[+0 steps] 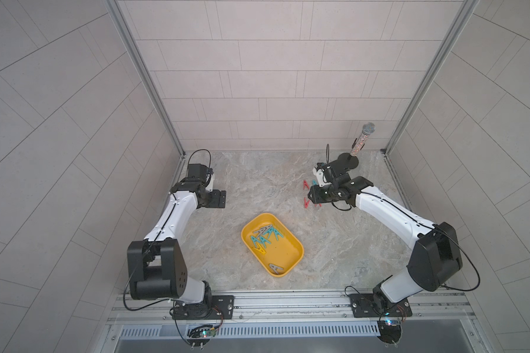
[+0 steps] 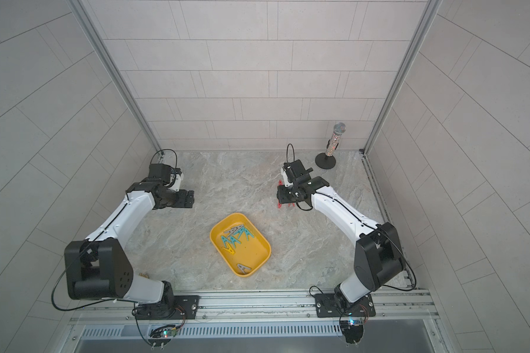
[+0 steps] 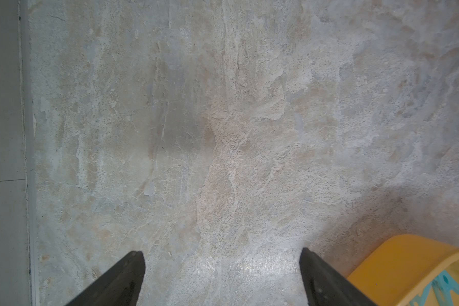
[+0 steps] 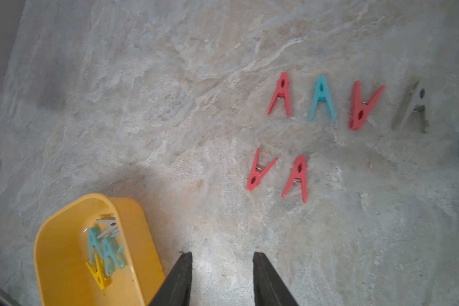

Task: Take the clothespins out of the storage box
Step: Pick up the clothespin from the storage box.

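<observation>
My left pincer [image 3: 221,258] hangs wide open and empty over the bare table [image 3: 223,132], near the yellow box [image 3: 408,259]. My right pincer [image 4: 222,255] stands partly open with nothing between its fingers, close to the pegs lying flat on the table: four red pegs [image 4: 280,95], two teal pegs [image 4: 321,98] and a grey peg [image 4: 414,106]. The box sits mid-table and holds a heap of teal pegs [image 1: 265,240], a yellow peg [image 1: 260,251] touching the heap, and a lone grey peg [image 1: 276,268] apart.
</observation>
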{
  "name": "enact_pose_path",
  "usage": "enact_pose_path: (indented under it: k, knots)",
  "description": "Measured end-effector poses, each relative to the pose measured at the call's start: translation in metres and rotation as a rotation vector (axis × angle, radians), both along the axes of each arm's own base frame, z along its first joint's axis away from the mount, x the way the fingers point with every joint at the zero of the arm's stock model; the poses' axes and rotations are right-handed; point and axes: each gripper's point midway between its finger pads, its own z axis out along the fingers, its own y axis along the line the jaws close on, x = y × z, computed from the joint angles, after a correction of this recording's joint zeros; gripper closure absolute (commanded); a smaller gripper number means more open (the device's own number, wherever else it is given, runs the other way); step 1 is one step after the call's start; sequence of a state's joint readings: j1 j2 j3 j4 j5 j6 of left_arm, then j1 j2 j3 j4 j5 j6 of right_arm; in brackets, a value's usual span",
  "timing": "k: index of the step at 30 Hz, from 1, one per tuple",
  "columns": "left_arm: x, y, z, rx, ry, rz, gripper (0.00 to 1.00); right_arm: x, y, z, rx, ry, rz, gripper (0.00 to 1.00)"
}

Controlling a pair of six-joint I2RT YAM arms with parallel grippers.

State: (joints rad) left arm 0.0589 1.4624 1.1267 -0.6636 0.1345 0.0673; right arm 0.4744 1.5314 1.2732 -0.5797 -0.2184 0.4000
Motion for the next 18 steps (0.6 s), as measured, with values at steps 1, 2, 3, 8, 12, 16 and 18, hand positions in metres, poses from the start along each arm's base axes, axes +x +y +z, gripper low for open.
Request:
enact_pose_path:
  k: [1, 2, 3, 8, 12, 16, 18]
  knots:
    - [0.000, 0.000, 0.000, 0.000, 0.000, 0.000, 0.01, -0.006, 0.008, 0.002, -0.001, -0.006, 0.030, 0.59]
    - [0.000, 0.000, 0.000, 0.000, 0.000, 0.000, 0.01, -0.014, 0.016, 0.003, -0.003, -0.015, 0.063, 0.59]
    - [0.000, 0.000, 0.000, 0.000, 0.000, 0.000, 0.01, -0.019, 0.023, 0.004, -0.004, -0.021, 0.091, 0.59]
    - [0.000, 0.000, 0.000, 0.000, 0.000, 0.000, 0.01, -0.049, 0.059, 0.001, -0.028, -0.043, 0.233, 0.59]
    - [0.000, 0.000, 0.000, 0.000, 0.000, 0.000, 0.01, -0.072, 0.083, -0.002, -0.045, -0.063, 0.331, 0.59]
    - [0.000, 0.000, 0.000, 0.000, 0.000, 0.000, 0.01, -0.087, 0.102, -0.003, -0.051, -0.080, 0.391, 0.60]
    - [0.000, 0.000, 0.000, 0.000, 0.000, 0.000, 0.01, -0.092, 0.109, -0.007, -0.056, -0.078, 0.412, 0.60]
